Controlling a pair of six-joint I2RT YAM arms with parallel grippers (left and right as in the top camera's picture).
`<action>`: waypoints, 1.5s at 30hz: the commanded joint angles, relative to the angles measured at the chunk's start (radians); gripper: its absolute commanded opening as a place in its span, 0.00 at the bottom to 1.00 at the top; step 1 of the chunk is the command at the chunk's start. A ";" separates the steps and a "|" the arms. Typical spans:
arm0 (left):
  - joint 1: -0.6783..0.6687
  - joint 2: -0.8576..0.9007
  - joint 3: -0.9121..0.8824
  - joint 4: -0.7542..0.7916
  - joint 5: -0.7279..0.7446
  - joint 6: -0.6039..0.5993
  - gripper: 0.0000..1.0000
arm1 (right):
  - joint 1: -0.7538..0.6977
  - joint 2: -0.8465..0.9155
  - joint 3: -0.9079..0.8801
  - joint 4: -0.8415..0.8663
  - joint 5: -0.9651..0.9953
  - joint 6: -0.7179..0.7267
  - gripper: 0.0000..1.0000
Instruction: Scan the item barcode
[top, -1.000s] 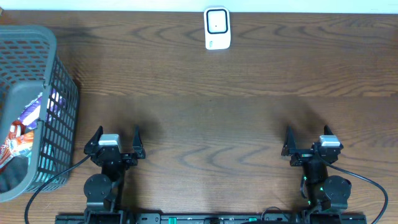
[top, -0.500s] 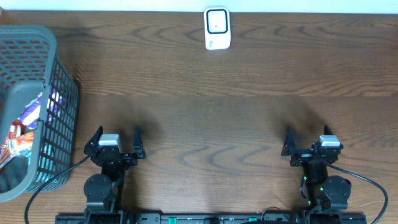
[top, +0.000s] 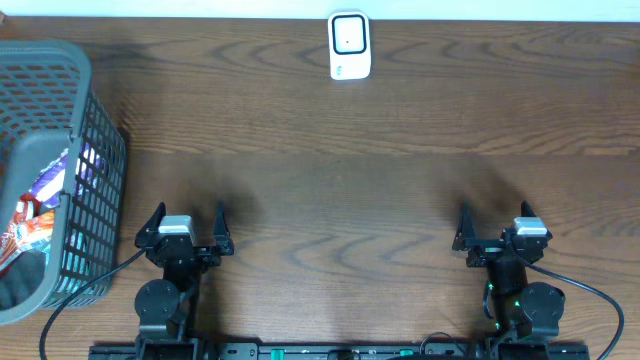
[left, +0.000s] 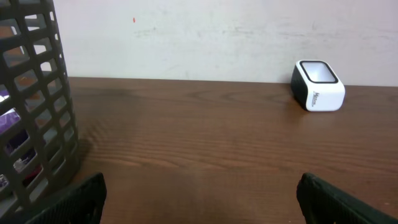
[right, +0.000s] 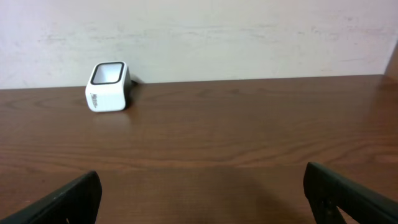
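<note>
Pick not begun; left gripper (top: 188, 224), right gripper (top: 495, 228) parked, jaws released, empty. Next: left into basket (top: 96, 208) for item (top: 24, 220), then scanner (top: 349, 45)

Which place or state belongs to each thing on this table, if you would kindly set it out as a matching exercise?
Things:
1. grey basket
2. white scanner
3. left tool
4. right tool

Places and states:
A. far edge of the table, near the middle
B. near edge, right side, open and empty
C. left edge, with packets inside
D. near edge, just beside the basket, open and empty

Pairs: 1-C, 2-A, 3-D, 4-B
</note>
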 joint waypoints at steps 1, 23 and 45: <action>0.006 -0.006 -0.010 -0.048 -0.027 0.017 0.98 | -0.005 -0.006 -0.002 -0.002 -0.005 -0.012 0.99; 0.006 -0.006 -0.010 -0.048 -0.027 0.017 0.98 | -0.005 -0.006 -0.002 -0.002 -0.006 -0.011 0.99; 0.003 -0.006 -0.009 -0.032 0.136 -0.163 0.98 | -0.005 -0.006 -0.002 -0.002 -0.005 -0.011 0.99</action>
